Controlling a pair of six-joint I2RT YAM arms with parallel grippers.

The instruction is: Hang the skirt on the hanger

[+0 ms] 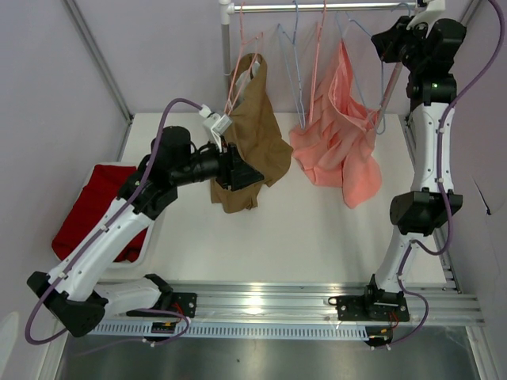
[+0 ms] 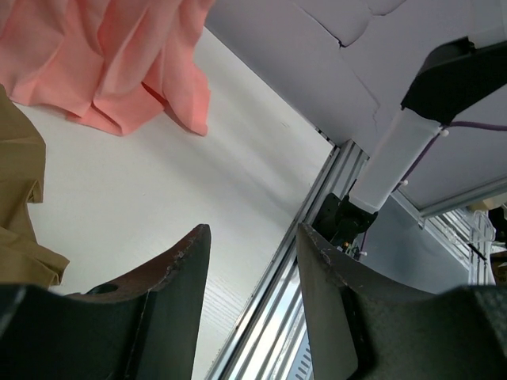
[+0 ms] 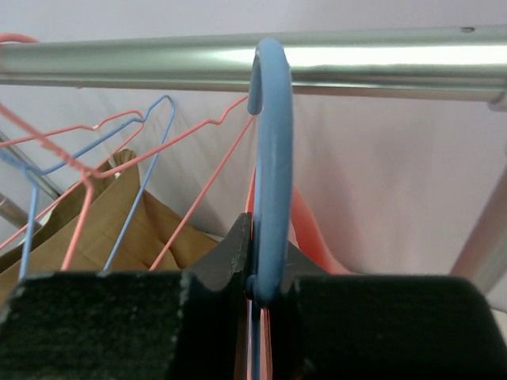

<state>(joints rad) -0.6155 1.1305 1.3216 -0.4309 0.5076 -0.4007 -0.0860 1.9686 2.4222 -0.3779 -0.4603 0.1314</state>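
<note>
The salmon-pink skirt (image 1: 341,146) hangs at the back right, draped on the pale-blue hanger (image 1: 382,111), its lower folds reaching the tabletop. My right gripper (image 1: 396,38) is up by the rail, shut on the hanger's hook (image 3: 269,158). In the right wrist view the hook curls in front of the metal rail (image 3: 356,67) just above the right gripper (image 3: 265,237). My left gripper (image 1: 238,170) is open and holds nothing, well above the table beside the brown garment. In the left wrist view the left gripper (image 2: 253,233) has only table between its fingers, with the skirt (image 2: 119,63) further off.
A brown garment (image 1: 253,142) hangs on a pink hanger at the rail's left end. Spare blue (image 1: 289,63) and pink (image 1: 317,71) hangers hang between it and the skirt. A white bin with dark red cloth (image 1: 99,206) sits at the table's left edge. Walls close in on both sides.
</note>
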